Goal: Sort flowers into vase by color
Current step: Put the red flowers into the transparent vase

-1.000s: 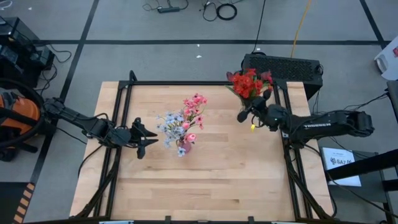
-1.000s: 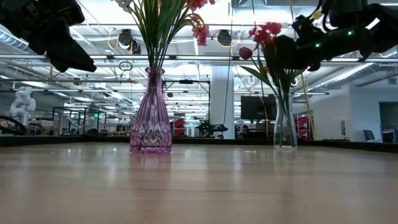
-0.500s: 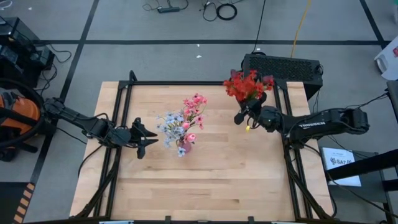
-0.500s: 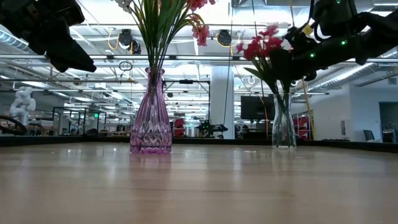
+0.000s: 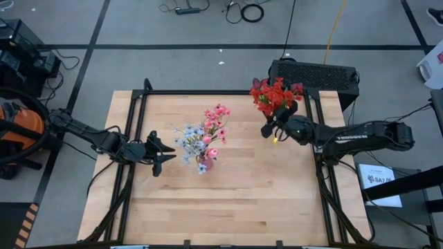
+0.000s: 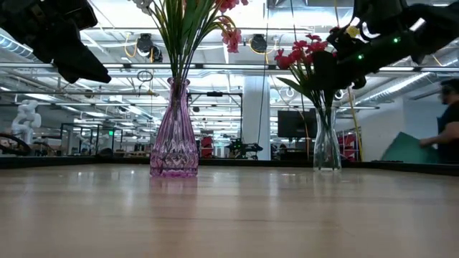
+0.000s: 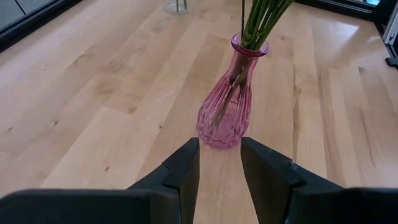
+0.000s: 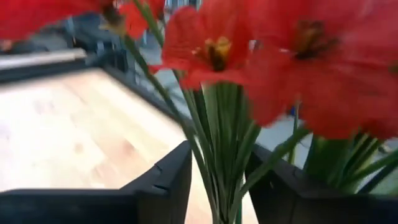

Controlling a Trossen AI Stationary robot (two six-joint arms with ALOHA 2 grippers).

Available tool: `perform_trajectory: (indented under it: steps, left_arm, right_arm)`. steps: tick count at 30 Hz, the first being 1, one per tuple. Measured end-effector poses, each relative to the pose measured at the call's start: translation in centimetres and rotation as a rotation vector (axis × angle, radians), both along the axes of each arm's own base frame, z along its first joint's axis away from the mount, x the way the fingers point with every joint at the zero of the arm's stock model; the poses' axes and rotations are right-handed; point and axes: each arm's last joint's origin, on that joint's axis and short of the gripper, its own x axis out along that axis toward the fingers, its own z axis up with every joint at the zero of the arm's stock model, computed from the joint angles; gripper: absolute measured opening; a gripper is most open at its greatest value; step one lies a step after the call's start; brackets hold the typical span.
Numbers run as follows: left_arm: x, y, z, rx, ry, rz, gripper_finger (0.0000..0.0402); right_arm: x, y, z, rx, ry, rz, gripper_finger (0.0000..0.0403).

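High view shows the right pincer [image 5: 271,127] at the far right of the desk [image 5: 228,200], its fingers [image 8: 163,180] parted with the green stalks of the red flowers [image 5: 275,94] between them; whether they press the stalks I cannot tell. Those stand in a clear vase [image 6: 326,147]. Left pincer [image 5: 163,153] hangs released just left of the pink vase [image 7: 227,106] holding pink and pale blue flowers [image 5: 201,135]

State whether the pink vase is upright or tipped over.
Upright: the pink vase stands on its base on the table, with stems rising from its mouth.
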Motion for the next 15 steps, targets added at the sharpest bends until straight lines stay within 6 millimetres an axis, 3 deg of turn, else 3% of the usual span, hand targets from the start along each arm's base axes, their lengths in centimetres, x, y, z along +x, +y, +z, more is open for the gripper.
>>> perform_trajectory:
  steps: [8, 15]
  left_arm:
    - [0.0, 0.0, 0.0, 0.000, 0.000, 0.000, 0.0125]
    - [0.0, 0.0, 0.0, 0.000, -0.001, 0.000, 0.0125]
  right_arm:
    - [-0.2, 0.2, 4.2, 0.189, 0.200, 0.002, 0.0160]
    - [-0.8, 0.7, 9.1, 0.376, 0.196, 0.096, 0.0164]
